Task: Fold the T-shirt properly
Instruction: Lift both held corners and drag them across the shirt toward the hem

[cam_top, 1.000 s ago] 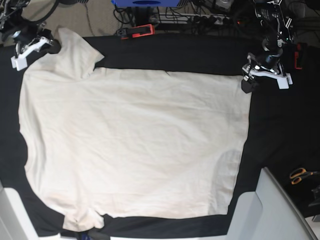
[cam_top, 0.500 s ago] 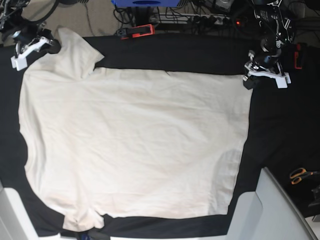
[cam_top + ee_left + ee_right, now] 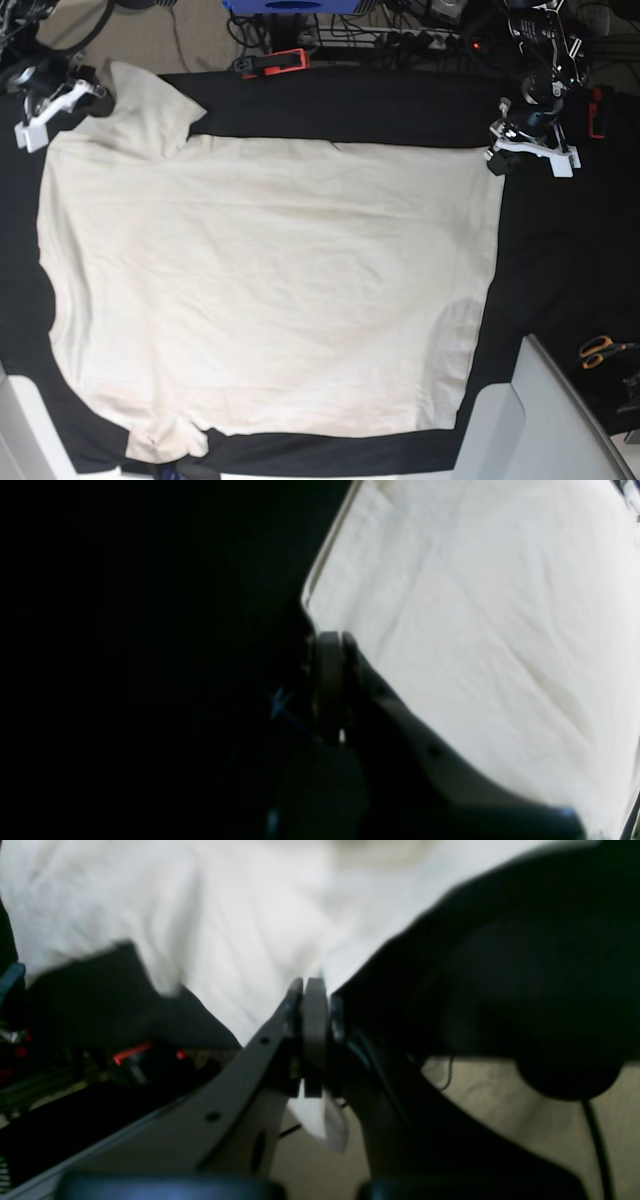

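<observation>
T-shirt (image 3: 270, 290) flat on desk (image 3: 350, 105), long axis left–right, hem right. Right fingers (image 3: 312, 1005) pinching sleeve; left fingers (image 3: 330, 680) now closed at hem corner.

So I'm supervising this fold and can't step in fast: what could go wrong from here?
The left gripper is shut right at the corner of the cream cotton T-shirt; so thin a bite may slip. The right gripper pinches a sleeve edge, so uneven lifting could bunch the fabric or drag the black table cloth.
</observation>
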Controlling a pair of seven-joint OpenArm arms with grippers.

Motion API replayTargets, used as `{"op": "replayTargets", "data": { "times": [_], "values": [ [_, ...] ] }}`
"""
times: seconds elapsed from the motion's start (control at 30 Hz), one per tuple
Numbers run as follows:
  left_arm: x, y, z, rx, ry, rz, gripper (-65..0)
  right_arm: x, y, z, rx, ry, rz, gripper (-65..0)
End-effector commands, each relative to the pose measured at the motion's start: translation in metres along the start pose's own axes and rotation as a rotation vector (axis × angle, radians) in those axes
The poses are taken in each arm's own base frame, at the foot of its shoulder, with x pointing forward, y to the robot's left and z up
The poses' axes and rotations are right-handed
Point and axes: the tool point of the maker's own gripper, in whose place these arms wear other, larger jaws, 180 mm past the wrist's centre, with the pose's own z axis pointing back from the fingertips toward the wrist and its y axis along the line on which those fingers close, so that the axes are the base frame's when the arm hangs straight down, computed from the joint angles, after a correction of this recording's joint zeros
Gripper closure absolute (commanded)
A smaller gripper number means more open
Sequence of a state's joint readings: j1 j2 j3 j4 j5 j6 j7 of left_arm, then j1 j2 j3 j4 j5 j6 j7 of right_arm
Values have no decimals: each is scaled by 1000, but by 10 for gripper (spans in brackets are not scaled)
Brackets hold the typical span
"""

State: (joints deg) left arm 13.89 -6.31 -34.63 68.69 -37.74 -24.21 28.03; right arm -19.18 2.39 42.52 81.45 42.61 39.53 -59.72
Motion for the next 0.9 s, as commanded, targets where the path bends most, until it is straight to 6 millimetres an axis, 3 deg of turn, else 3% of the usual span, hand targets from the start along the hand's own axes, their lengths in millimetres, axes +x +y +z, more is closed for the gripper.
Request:
{"op": "replayTargets", "data": {
  "times": [0.0,0.4,0.6,0.87],
  "values": [
    [21,-8,2,-26,-55,-24,0,16,3,5,4,-24,41,-5],
    [32,-27,-5,-64,-22,-55,0,88,10,11,-4,-82,160,-5],
    [31,-59,-22,-134,15,-120,0,115,4,5,5,-103,113,-5],
    [62,-76,-41,-104,-35,-86,0,147,11,-9,41,-110,149,-5]
  ]
}}
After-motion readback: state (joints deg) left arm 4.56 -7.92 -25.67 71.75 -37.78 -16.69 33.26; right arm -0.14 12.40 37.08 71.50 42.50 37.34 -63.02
